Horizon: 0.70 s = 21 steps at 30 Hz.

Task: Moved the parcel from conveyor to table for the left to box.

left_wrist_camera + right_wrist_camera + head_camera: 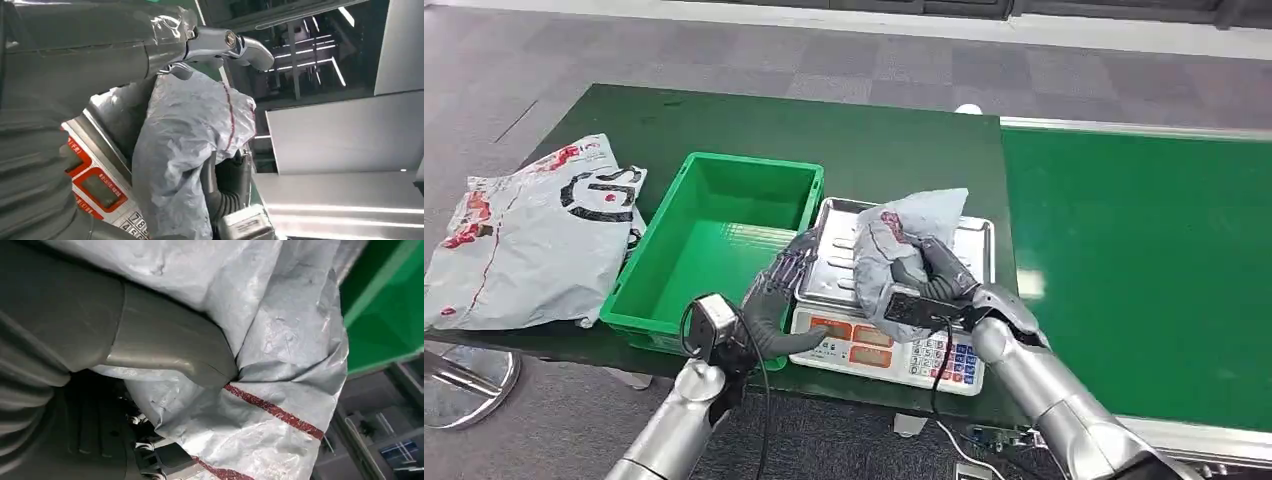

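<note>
conveyor: green belt, right of table
table: dark green
bin: green crate beside the scale
scale: tray under parcel
parcel: grey bag over the scale tray
right hand: fingers wrapped round parcel
left hand: fingers spread, holding nothing, near the scale's edge

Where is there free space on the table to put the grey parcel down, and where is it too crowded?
Free: the inside of the green bin, and the bare dark table behind the bin and the scale. Crowded: the scale tray, where the right hand holds the parcel and the left hand reaches in. A large grey bag covers the table's left end.
</note>
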Available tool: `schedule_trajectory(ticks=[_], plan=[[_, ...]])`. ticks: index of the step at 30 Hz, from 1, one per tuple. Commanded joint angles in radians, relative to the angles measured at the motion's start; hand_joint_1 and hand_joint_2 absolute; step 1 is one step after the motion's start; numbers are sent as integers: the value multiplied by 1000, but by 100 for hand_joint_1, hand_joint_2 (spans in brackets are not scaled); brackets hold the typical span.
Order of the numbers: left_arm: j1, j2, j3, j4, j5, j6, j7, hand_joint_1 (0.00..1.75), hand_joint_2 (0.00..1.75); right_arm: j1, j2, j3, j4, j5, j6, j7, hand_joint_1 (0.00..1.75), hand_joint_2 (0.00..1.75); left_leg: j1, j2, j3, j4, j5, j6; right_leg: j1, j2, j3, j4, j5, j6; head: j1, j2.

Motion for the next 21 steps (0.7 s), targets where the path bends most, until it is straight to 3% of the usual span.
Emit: schedule_trajectory(ticks=[1,5,6,8,11,15,21], plan=[[-5,19,-13,12,-2,-4,4,0,175,-53,34,75,104,46,-120,44,152,175,0,2,2,-1,0,1,1,2,1,-1,0,-3,0,0],[-5,19,-13,12,-2,-4,4,0,175,-53,34,75,104,46,-120,44,152,175,0,2,2,-1,0,1,1,2,1,-1,0,-3,0,0],[-7,19,-14,14,-4,-8,4,0,175,-52,39,74,115,46,-132,52,0,175,1,2,2,-2,0,1,1,2,1,-2,0,-3,0,0],[-15,13,-18,34,-12,-7,4,0,175,-35,52,64,152,59,-199,92,0,175,1,3,2,-2,0,1,1,3,1,-2,1,-3,0,0],[-63,-4,18,131,33,-2,4,0,175,19,7,7,45,-37,-204,34,0,175,1,0,3,-2,0,1,1,0,3,-2,0,-3,0,0],[-149,-14,56,259,52,-31,4,0,175,66,-32,-64,-154,-111,-223,42,0,175,1,-3,0,-1,1,2,1,-3,1,-1,0,-3,0,0],[-167,-19,105,277,62,-34,4,0,175,74,-6,-117,-226,-139,-214,41,0,175,0,0,0,0,0,1,0,0,-1,0,0,-2,0,0]])
